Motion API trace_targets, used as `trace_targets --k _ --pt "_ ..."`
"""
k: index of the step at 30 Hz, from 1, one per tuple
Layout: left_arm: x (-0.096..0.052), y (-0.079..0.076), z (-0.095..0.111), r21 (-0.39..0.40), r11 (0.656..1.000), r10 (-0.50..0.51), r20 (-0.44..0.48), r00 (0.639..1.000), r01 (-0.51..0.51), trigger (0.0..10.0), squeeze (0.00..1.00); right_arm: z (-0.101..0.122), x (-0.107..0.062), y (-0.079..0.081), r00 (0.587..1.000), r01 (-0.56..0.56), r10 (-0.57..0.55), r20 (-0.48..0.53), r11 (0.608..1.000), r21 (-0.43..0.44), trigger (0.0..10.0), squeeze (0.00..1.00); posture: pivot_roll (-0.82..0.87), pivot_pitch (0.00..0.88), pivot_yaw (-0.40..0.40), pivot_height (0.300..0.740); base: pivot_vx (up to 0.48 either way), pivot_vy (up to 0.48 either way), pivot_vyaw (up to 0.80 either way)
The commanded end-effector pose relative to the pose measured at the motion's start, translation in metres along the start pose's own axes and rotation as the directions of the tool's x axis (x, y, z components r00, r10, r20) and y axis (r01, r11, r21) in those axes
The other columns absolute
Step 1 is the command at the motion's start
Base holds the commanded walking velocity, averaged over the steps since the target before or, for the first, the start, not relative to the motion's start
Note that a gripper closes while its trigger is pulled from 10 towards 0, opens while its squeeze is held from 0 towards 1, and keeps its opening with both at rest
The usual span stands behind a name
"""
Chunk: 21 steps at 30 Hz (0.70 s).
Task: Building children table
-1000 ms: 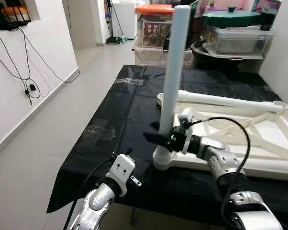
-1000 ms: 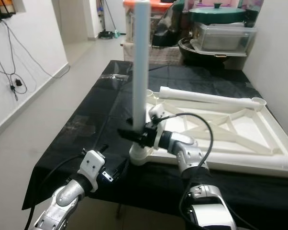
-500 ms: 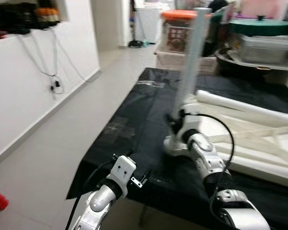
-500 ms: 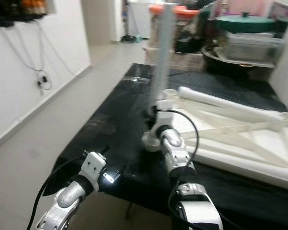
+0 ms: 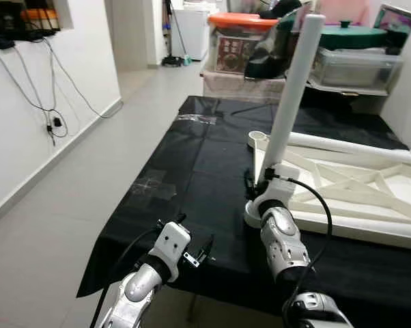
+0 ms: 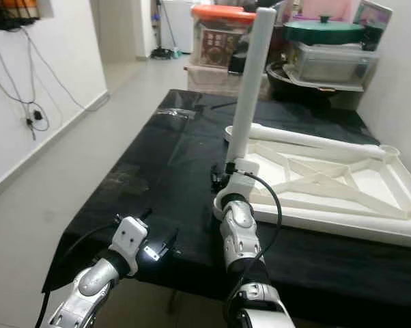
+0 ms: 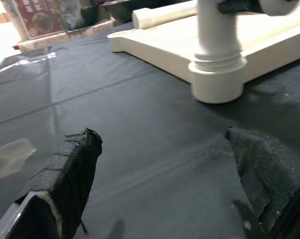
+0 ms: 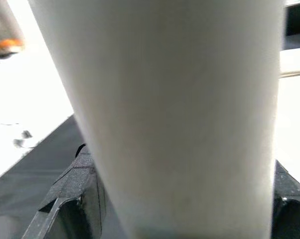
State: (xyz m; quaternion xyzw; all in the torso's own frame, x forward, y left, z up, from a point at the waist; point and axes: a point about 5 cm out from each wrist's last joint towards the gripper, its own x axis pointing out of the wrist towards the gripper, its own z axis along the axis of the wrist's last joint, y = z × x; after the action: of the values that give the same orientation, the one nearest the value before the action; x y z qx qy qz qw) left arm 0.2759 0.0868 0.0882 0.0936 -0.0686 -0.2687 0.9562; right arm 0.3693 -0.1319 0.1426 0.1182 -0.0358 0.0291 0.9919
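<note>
A white children's table top point(image 5: 356, 229) lies upside down on the black-covered table point(image 5: 192, 157). One white table leg point(image 5: 291, 102) stands in the socket at its near left corner. My right gripper point(image 5: 255, 184) is open around this leg just above the socket. In the right wrist view the leg point(image 8: 175, 109) sits between the black fingers point(image 8: 75, 184). A second leg point(image 5: 349, 145) lies along the far rail. My left gripper point(image 7: 165, 144) hangs open and holds nothing, low over the cloth by the near edge, left of the socket point(image 7: 217, 82).
Storage boxes with an orange lid point(image 5: 241, 41) and a green lidded pot point(image 5: 359, 34) are stacked behind the table. A white wall with hanging cables point(image 5: 48, 123) runs along the left, with grey floor point(image 5: 69, 198) between it and the table.
The camera has swung, so the whole scene has shifted. My right gripper stays around the leg, its forearm now reaching from the near edge rather than from the right. The left gripper is unchanged.
</note>
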Motion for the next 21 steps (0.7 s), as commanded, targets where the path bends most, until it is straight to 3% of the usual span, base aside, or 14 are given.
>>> trace_targets --k 1,2,5,6,7,9,11,12,13,15,16,17,18,21 --pt "0.001 -0.001 0.002 0.012 1.0 -0.012 0.009 1.0 0.011 10.0 0.0 0.013 0.007 0.009 0.994 -0.102 0.102 0.043 0.995 -0.001 10.0 0.0 0.1 0.0 -0.055 0.74 0.0 0.0 0.0" --pt "0.0 -0.001 0.002 0.013 1.0 -0.011 0.011 1.0 0.01 10.0 0.0 0.016 0.011 0.007 0.983 -0.179 0.179 0.032 0.984 0.004 10.0 0.0 0.09 0.0 -0.052 0.74 0.0 0.0 0.0" --pt "0.001 0.0 0.003 0.014 1.0 -0.01 0.013 1.0 0.01 10.0 0.0 0.021 0.013 0.006 0.973 -0.228 0.227 0.025 0.974 0.005 10.0 0.0 0.09 0.0 -0.052 0.74 0.0 0.0 0.0" --pt "0.001 0.0 0.003 0.015 1.0 -0.01 0.016 1.0 0.01 10.0 0.0 0.026 0.015 0.005 0.948 -0.316 0.316 0.018 0.949 -0.015 10.0 0.0 0.1 0.0 -0.056 0.74 0.0 0.0 0.0" --pt "0.001 0.0 0.003 0.015 1.0 -0.01 0.016 1.0 0.01 10.0 0.0 0.026 0.015 0.005 0.948 -0.316 0.316 0.018 0.949 -0.015 10.0 0.0 0.1 0.0 -0.056 0.74 0.0 0.0 0.0" --pt "0.001 0.001 0.004 0.019 1.0 -0.01 0.02 1.0 0.009 10.0 0.0 0.032 0.014 0.008 0.852 -0.523 0.521 -0.051 0.852 -0.023 10.0 0.0 0.1 0.0 -0.054 0.74 0.0 0.0 0.0" --pt "0.001 0.001 0.004 0.019 1.0 -0.01 0.02 1.0 0.009 10.0 0.0 0.032 0.014 0.008 0.852 -0.523 0.521 -0.051 0.852 -0.023 10.0 0.0 0.1 0.0 -0.054 0.74 0.0 0.0 0.0" --pt "0.001 0.001 0.005 0.02 1.0 -0.009 0.022 1.0 0.009 10.0 0.0 0.03 0.009 0.013 0.765 -0.64 0.634 -0.114 0.768 -0.023 10.0 0.0 0.1 0.0 -0.051 0.74 0.0 0.0 0.0" --pt "0.001 0.001 0.005 0.02 1.0 -0.009 0.022 1.0 0.009 10.0 0.0 0.03 0.009 0.013 0.765 -0.64 0.634 -0.114 0.768 -0.023 10.0 0.0 0.1 0.0 -0.051 0.74 0.0 0.0 0.0" --pt "0.001 0.002 0.005 0.022 1.0 -0.011 0.022 1.0 0.01 10.0 0.0 0.018 -0.003 0.021 0.555 -0.82 0.795 -0.246 0.573 0.002 10.0 0.0 0.12 0.0 -0.057 0.74 0.0 0.0 0.0" --pt "0.001 0.002 0.005 0.022 1.0 -0.011 0.022 1.0 0.01 10.0 0.0 0.018 -0.003 0.021 0.555 -0.82 0.795 -0.246 0.573 0.002 10.0 0.0 0.12 0.0 -0.057 0.74 0.0 0.0 0.0" --pt "0.001 0.002 0.005 0.023 1.0 -0.011 0.021 1.0 0.011 10.0 0.0 0.011 -0.009 0.023 0.457 -0.873 0.84 -0.292 0.486 0.031 10.0 0.0 0.12 0.0 -0.057 0.74 0.0 0.0 0.0" --pt "0.001 0.002 0.005 0.024 1.0 -0.011 0.021 1.0 0.011 10.0 0.0 0.008 -0.012 0.025 0.401 -0.898 0.86 -0.314 0.437 0.051 10.0 0.0 0.12 0.0 -0.057 0.74 0.0 0.0 0.0" --pt "0.001 0.002 0.005 0.028 1.0 -0.01 0.021 1.0 0.01 10.0 0.0 0.007 -0.01 0.03 0.369 -0.908 0.874 -0.315 0.411 0.077 10.0 0.0 0.13 0.0 -0.062 0.74 0.0 0.0 0.0"
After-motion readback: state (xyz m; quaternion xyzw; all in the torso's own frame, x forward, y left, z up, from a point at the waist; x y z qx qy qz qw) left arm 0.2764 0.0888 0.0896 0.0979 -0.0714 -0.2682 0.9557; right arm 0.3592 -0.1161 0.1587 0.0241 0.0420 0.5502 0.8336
